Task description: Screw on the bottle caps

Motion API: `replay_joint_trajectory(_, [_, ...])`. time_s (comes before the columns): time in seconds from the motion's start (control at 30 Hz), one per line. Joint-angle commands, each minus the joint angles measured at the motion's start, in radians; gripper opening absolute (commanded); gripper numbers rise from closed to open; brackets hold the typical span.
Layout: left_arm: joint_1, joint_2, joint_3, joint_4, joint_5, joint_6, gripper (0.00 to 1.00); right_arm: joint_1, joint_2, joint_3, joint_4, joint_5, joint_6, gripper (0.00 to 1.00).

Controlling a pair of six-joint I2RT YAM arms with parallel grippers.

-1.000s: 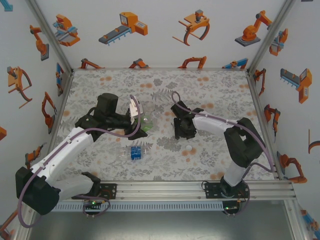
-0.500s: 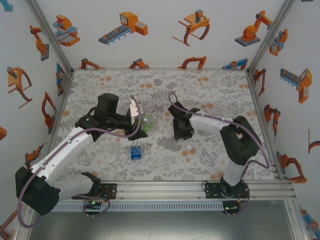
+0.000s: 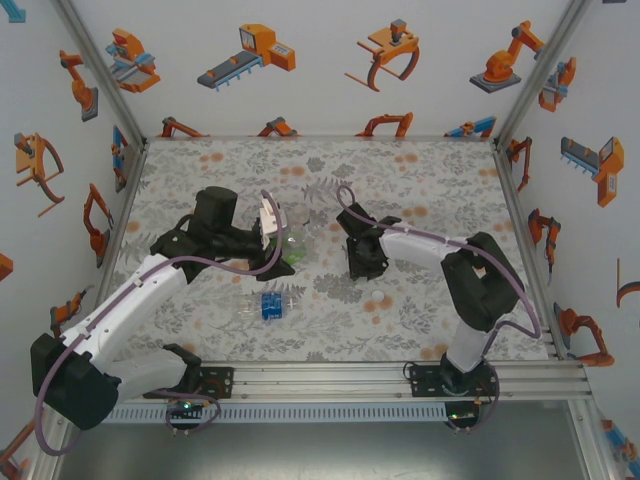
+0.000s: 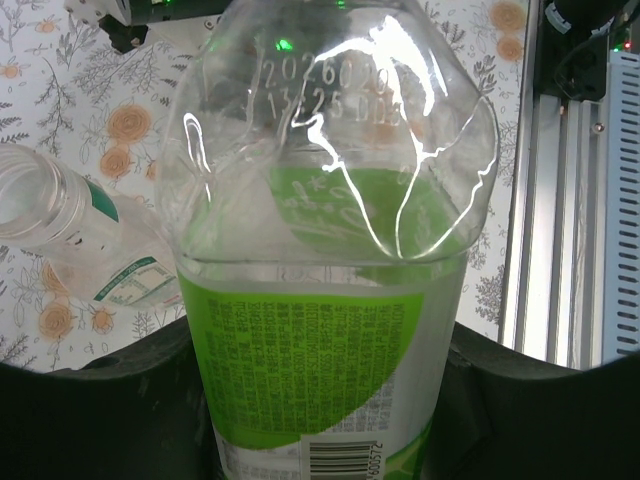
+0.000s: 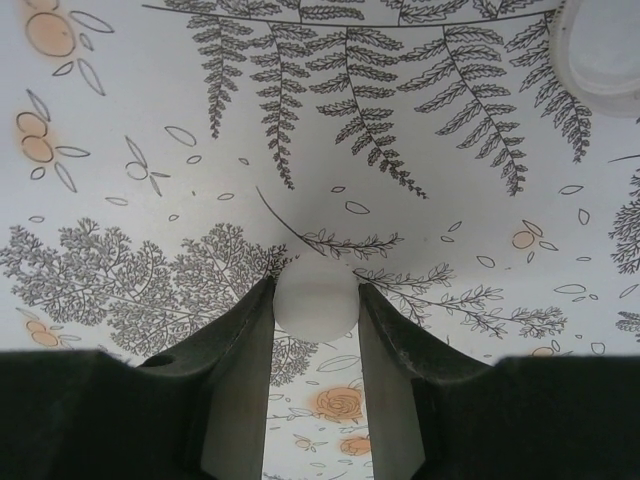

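Moved: right gripper (image 5: 315,292) jaws narrowing.
Right grip: pinches cap (image 5: 315,300) on table (image 5: 150,150), pads on its sides.
Left gripper (image 3: 272,240): clamped round green bottle (image 4: 320,330) at its label.
Cap handling: light, stiff, slick; take it by the rim.
Bottle handling: thin, crushable; squeeze gently at the label.
Spare cap (image 5: 600,45): on table nearby.

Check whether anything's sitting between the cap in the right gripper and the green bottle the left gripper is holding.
Nothing visible does. The right gripper pinches the bottle cap down on the tablecloth, and in the top view the cloth from there across to the green bottle in the left gripper is bare.
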Motion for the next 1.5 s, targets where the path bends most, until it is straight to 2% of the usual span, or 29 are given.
replay_joint_trajectory(0.0, [-0.014, 0.011, 0.033, -0.024, -0.012, 0.03, 0.0, 0.005, -0.105, -0.029, 0.02, -0.038, -0.062, 0.22])
replay_joint_trajectory(0.2, [-0.067, 0.02, 0.029, -0.074, -0.115, 0.075, 0.0, 0.006, -0.307, -0.091, 0.064, -0.101, -0.205, 0.17])
replay_joint_trajectory(0.43, [-0.115, 0.026, 0.033, -0.09, -0.191, 0.099, 0.0, 0.006, -0.61, -0.201, 0.202, -0.249, -0.513, 0.14])
replay_joint_trajectory(0.57, [-0.145, 0.009, 0.025, -0.088, -0.198, 0.134, 0.0, 0.006, -0.76, -0.255, 0.286, -0.418, -0.695, 0.14])
replay_joint_trajectory(0.63, [-0.167, -0.003, 0.012, -0.094, -0.193, 0.192, 0.0, 0.006, -0.809, -0.251, 0.302, -0.482, -0.735, 0.14])
replay_joint_trajectory(0.77, [-0.212, -0.039, -0.007, -0.094, -0.2, 0.265, 0.0, 0.006, -0.812, -0.169, 0.239, -0.606, -0.769, 0.14])
replay_joint_trajectory(1.0, [-0.219, -0.046, 0.01, -0.102, -0.173, 0.232, 0.0, 0.005, -0.827, -0.119, 0.256, -0.758, -0.786, 0.14])
replay_joint_trajectory(1.23, [-0.219, -0.052, 0.0, -0.093, -0.139, 0.247, 0.0, 0.006, -0.823, -0.081, 0.244, -0.869, -0.814, 0.14])
replay_joint_trajectory(1.47, [-0.219, -0.052, 0.001, -0.081, -0.132, 0.244, 0.0, 0.007, -0.819, -0.076, 0.269, -0.908, -0.799, 0.14])
